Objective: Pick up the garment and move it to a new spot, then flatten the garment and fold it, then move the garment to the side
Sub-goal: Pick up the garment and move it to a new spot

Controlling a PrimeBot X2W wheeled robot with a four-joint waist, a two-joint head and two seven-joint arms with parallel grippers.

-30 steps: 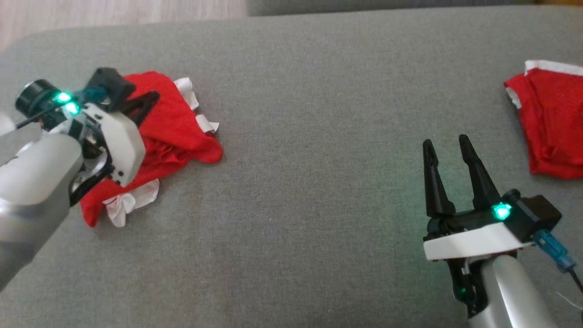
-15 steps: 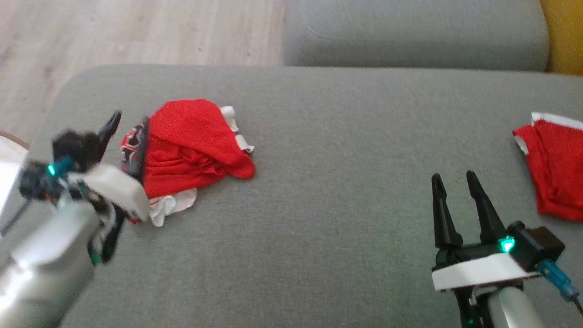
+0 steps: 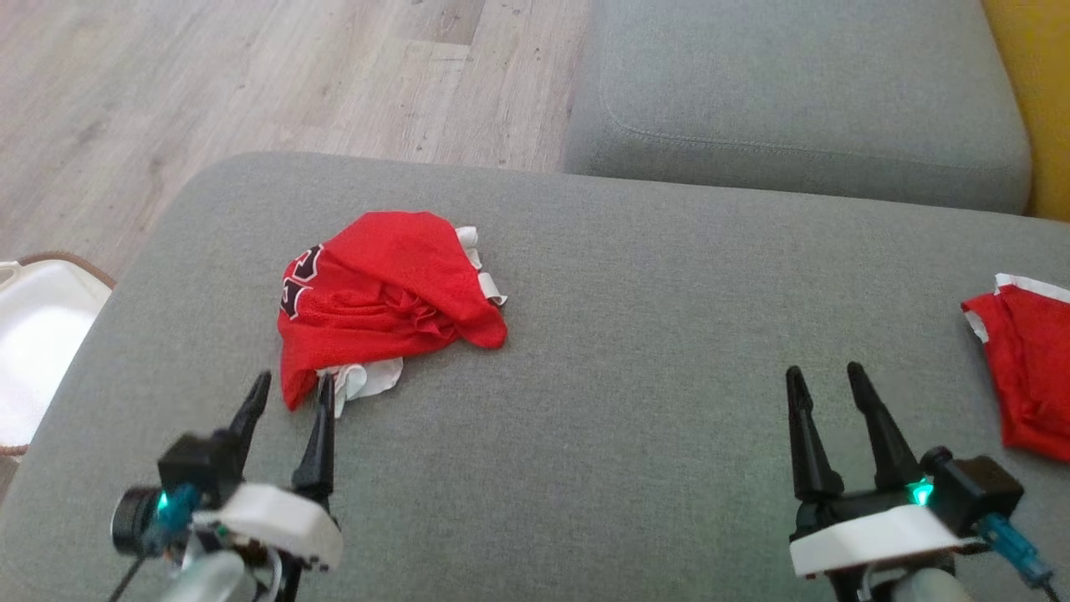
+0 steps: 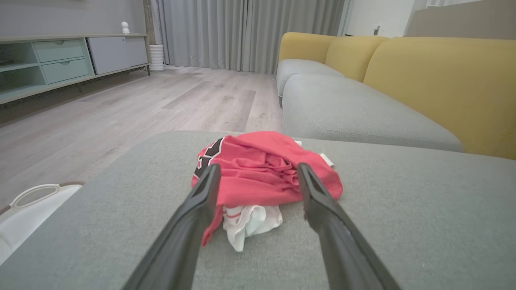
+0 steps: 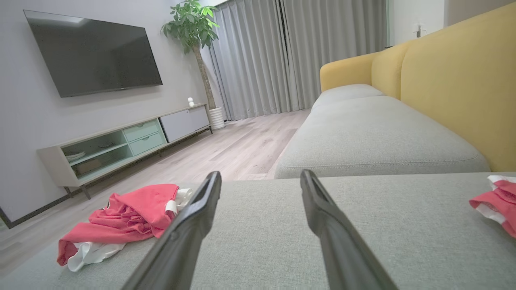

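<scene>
A crumpled red garment [image 3: 380,288] with white trim and a dark printed patch lies in a heap on the left part of the grey cushion [image 3: 635,351]. My left gripper [image 3: 288,397] is open just in front of the heap, with nothing between its fingers. In the left wrist view the garment [image 4: 258,173] lies just beyond the two spread fingertips. My right gripper [image 3: 823,385] stands open and empty over bare cushion at the lower right. The right wrist view has the garment [image 5: 125,217] far off to the left.
A second red and white garment [image 3: 1024,376] lies at the cushion's right edge. A white basket [image 3: 38,334] stands on the wooden floor at the left. Another grey seat cushion [image 3: 794,100] lies behind, with a yellow backrest [image 4: 443,80] beyond it.
My left gripper has let go of the garment, opened and drawn back toward me. The head camera has tilted up, so more floor and the far cushion show. The right gripper stayed open.
</scene>
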